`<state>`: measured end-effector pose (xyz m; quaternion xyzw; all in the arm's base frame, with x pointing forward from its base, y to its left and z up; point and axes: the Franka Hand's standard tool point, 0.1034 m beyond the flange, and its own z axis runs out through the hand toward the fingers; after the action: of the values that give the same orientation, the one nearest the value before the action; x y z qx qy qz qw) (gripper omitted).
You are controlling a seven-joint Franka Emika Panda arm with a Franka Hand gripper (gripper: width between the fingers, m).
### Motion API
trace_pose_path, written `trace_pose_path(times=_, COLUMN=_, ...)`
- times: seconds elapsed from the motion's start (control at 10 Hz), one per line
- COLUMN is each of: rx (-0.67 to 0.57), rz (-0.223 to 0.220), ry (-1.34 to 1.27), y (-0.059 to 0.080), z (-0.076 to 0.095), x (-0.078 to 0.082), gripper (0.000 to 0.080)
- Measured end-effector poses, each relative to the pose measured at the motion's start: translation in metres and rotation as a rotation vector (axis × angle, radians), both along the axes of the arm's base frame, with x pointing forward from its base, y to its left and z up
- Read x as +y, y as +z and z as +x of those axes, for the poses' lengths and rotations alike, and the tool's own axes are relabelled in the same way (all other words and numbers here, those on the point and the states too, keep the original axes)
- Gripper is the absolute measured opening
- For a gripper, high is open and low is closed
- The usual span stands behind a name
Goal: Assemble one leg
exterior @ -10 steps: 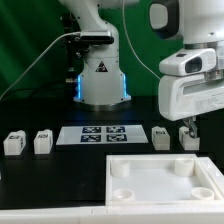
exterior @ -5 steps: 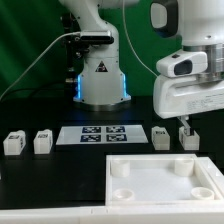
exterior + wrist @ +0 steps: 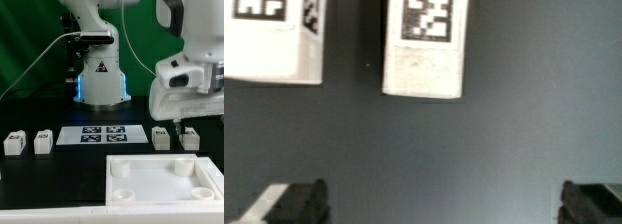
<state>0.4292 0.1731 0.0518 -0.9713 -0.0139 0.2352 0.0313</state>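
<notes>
Four small white legs with black-and-white tags stand on the black table. Two are at the exterior view's left (image 3: 13,143) (image 3: 42,142) and two at its right (image 3: 161,137) (image 3: 189,138). My gripper (image 3: 178,126) hangs just above the right pair, open and empty. In the wrist view the two legs (image 3: 425,50) (image 3: 274,40) lie ahead of my gripper (image 3: 441,205), apart from it. Its dark fingertips (image 3: 288,204) stand wide apart with only bare table between them.
The large white tray (image 3: 150,158) with round corner sockets lies at the front, close below the right legs. The marker board (image 3: 98,134) lies between the two leg pairs. The robot base (image 3: 102,80) stands behind it.
My gripper has shifted toward the exterior view's left, from over the rightmost leg to above the gap between the right pair. The legs have not moved.
</notes>
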Motion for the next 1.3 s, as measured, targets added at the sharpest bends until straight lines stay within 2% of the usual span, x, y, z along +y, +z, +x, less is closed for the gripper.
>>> trace_pose_path(times=0.1, rx=0.055, rz=0.001, ry=0.002, y=0.000, z=0.007, x=0.002, gripper=0.0649)
trace_pose_path(times=0.4, rx=0.353, rz=-0.025, ry=0.017, y=-0.002, z=-0.005, x=-0.003, gripper=0.0649)
trace_pose_path(times=0.5, rx=0.485, rz=-0.043, ry=0.023, y=-0.006, z=-0.015, x=-0.004, gripper=0.0649)
trace_pose_path(times=0.6, rx=0.474, rz=-0.037, ry=0.022, y=-0.017, z=-0.008, x=0.000, gripper=0.0649)
trace_pose_path(times=0.8, rx=0.475, rz=-0.040, ry=0.027, y=-0.015, z=-0.011, x=0.000, gripper=0.0649)
trace_pose_path(times=1.3, rx=0.499, rz=-0.052, ry=0.049, y=-0.028, z=-0.032, x=0.007, gripper=0.0649)
